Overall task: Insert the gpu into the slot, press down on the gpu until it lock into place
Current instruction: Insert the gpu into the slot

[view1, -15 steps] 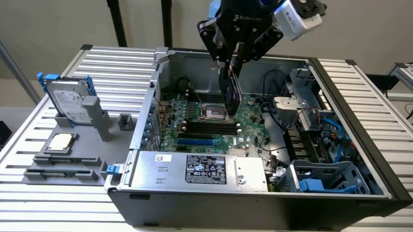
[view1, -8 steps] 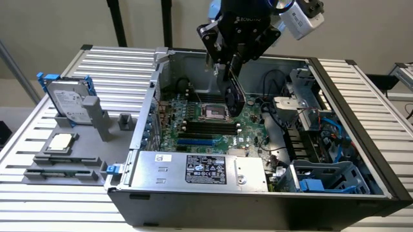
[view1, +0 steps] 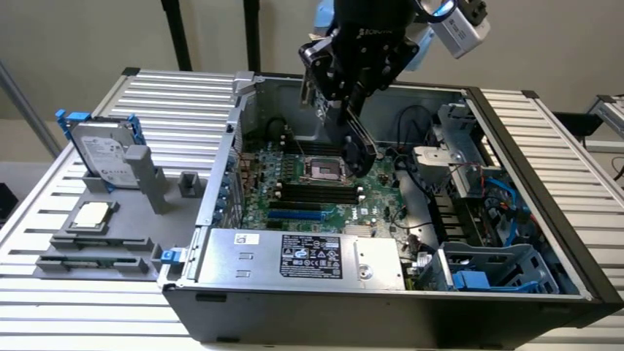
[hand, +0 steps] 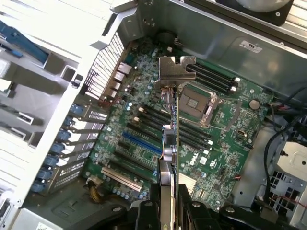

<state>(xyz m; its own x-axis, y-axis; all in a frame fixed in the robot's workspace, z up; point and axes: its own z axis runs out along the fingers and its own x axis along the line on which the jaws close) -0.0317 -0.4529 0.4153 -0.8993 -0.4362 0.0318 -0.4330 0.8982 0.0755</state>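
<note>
The tool (view1: 343, 110) grips the gpu (view1: 359, 139) above the slot (view1: 292, 216), inside the open case (view1: 507, 219).

Dell logo on motherboard (hand: 192, 162), power supply label (view1: 312, 256) print unreadable

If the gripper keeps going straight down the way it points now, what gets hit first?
Probably the motherboard, and by the gpu held in the gripper, not the fingers. In the wrist view the card's edge hangs over the black slots near the CPU socket, seemingly beside the blue slot; depth is unclear.
</note>
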